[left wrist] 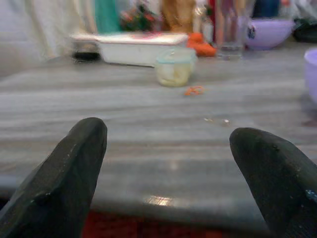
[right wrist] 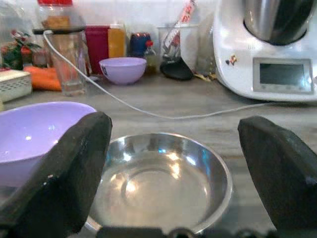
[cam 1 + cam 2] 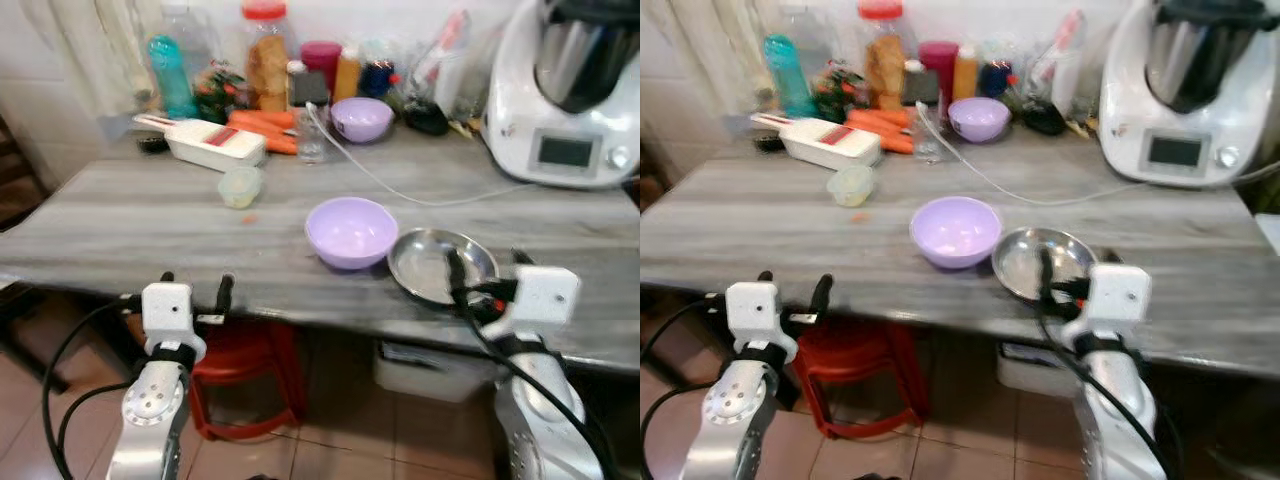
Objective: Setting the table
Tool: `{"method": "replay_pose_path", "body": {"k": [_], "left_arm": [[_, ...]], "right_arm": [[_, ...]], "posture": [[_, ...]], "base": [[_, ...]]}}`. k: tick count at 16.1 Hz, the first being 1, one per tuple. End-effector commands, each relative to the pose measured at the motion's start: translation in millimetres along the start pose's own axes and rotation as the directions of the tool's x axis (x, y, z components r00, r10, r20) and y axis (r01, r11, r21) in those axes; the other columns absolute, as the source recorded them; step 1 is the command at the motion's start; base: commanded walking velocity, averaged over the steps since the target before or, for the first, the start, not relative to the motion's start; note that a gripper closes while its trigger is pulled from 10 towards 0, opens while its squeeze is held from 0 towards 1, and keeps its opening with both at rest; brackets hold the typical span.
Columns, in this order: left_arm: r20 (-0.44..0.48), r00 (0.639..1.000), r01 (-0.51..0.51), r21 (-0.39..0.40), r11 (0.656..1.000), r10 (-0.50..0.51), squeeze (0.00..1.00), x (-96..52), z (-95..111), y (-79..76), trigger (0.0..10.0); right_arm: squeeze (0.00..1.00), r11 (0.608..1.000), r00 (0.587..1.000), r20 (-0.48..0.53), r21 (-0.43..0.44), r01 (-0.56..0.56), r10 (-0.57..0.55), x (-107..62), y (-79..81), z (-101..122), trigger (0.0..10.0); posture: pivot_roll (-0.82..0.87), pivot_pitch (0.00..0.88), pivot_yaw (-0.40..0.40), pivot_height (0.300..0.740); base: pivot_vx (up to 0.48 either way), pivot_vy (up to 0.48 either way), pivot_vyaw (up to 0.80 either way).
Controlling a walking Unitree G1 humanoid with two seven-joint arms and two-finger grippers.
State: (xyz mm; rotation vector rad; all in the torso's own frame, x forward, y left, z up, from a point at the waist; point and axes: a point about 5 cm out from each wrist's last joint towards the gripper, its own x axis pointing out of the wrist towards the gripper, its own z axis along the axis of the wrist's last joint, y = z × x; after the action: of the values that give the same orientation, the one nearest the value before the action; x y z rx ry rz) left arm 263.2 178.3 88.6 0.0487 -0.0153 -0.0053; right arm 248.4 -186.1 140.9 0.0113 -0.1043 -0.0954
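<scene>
Two grippers: spread wide at the near table edge, holding nothing.
Left gripper (image 3: 196, 286): at the bare near edge of the grey table (image 3: 120, 225), fingers (image 1: 69, 173) parted, nothing between.
Plastic cup (image 3: 240, 186): small, pale, farther back on the table, with the white slicer (image 3: 205, 142) behind.
Purple bowl (image 3: 351, 231): upright, mid-table, just beside the steel bowl.
Steel bowl (image 3: 430, 262): near the front edge, right of the purple bowl.
Right gripper (image 3: 485, 272): fingers (image 2: 69, 173) parted, held above the steel bowl's near side, not closed on it.
White appliance (image 3: 565, 95): back right.
</scene>
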Motion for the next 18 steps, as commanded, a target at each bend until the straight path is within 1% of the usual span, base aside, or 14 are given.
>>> {"method": "replay_pose_path", "body": {"k": [1, 2, 5, 7, 9, 11, 13, 15, 16, 18], "left_arm": [[-0.021, 1.000, -0.007, 0.005, 1.000, 0.007, 0.00, -2.9, -4, 2.8, 10.0], [-0.022, 1.000, -0.003, 0.005, 1.000, 0.003, 0.00, -2.8, -4, 2.3, 10.0], [-0.023, 1.000, 0.011, 0.004, 1.000, -0.011, 0.00, -2.2, -4, 0.7, 10.0], [-0.024, 1.000, 0.020, 0.004, 1.000, -0.020, 0.00, -2.3, -4, -0.5, 10.0], [-0.026, 0.999, 0.030, 0.004, 1.000, -0.030, 0.00, -2.3, -4, -1.8, 10.0], [-0.019, 0.999, 0.045, 0.010, 0.999, -0.045, 0.00, -2.7, -4, -2.8, 10.0], [0.003, 0.997, 0.072, 0.010, 0.997, -0.072, 0.00, -3.2, -2, -5.3, 10.0], [0.004, 0.996, 0.092, 0.011, 0.996, -0.092, 0.00, -1.7, 0, -9.3, 10.0], [0.016, 0.995, 0.098, -0.013, 0.995, -0.098, 0.00, -0.4, 1, -9.8, 10.0], [0.019, 0.994, 0.104, -0.019, 0.994, -0.103, 0.00, 1.4, 3, -9.7, 10.0]], "right_arm": [[0.00, 1.000, 0.999, -0.026, 0.006, 0.023, -0.023, 3.2, -3.2, -3, 10.0], [0.00, 0.999, 0.999, -0.039, 0.005, 0.033, -0.033, 3.6, -4.5, -5, 10.0], [0.00, 0.996, 0.998, -0.033, -0.074, 0.048, -0.051, 5.0, -7.6, -9, 10.0], [0.00, 0.995, 0.999, -0.034, -0.096, 0.038, -0.041, 6.2, -7.5, -10, 10.0], [0.00, 0.995, 0.998, -0.048, -0.094, 0.041, -0.045, 6.3, -6.7, -13, 10.0], [0.00, 0.998, 0.996, -0.081, -0.055, 0.025, -0.030, 5.0, -4.9, -16, 10.0], [0.00, 0.999, 0.996, -0.082, -0.045, 0.019, -0.022, 5.0, -3.1, -16, 10.0], [0.00, 0.999, 0.997, -0.082, -0.037, 0.014, -0.017, 6.4, -1.9, -16, 10.0], [0.00, 0.999, 0.997, -0.079, -0.035, 0.015, -0.018, 7.0, -2.2, -15, 10.0], [0.00, 1.000, 0.998, -0.069, -0.024, 0.014, -0.015, 8.0, -2.1, -13, 10.0]], "posture": [[-0.07, 0.000, 0.048, 0.740], [-0.07, 0.000, 0.049, 0.740], [-0.07, 0.000, 0.049, 0.740], [-0.07, 0.000, 0.049, 0.740], [-0.06, 0.000, 0.050, 0.740], [-0.06, 0.000, 0.052, 0.740], [-0.06, 0.000, 0.052, 0.740], [-0.06, 0.000, 0.054, 0.740], [-0.06, 0.000, 0.055, 0.740], [-0.07, 0.000, 0.057, 0.740]], "base": [[-0.311, 0.000, 0.00], [-0.311, 0.000, 0.00], [-0.311, 0.000, 0.00], [-0.317, 0.000, 0.00], [-0.313, 0.000, 0.00], [-0.306, 0.000, 0.00], [0.000, 0.000, 0.00], [0.000, 0.000, 0.00], [0.000, 0.000, 0.00], [0.000, 0.000, 0.00]]}}
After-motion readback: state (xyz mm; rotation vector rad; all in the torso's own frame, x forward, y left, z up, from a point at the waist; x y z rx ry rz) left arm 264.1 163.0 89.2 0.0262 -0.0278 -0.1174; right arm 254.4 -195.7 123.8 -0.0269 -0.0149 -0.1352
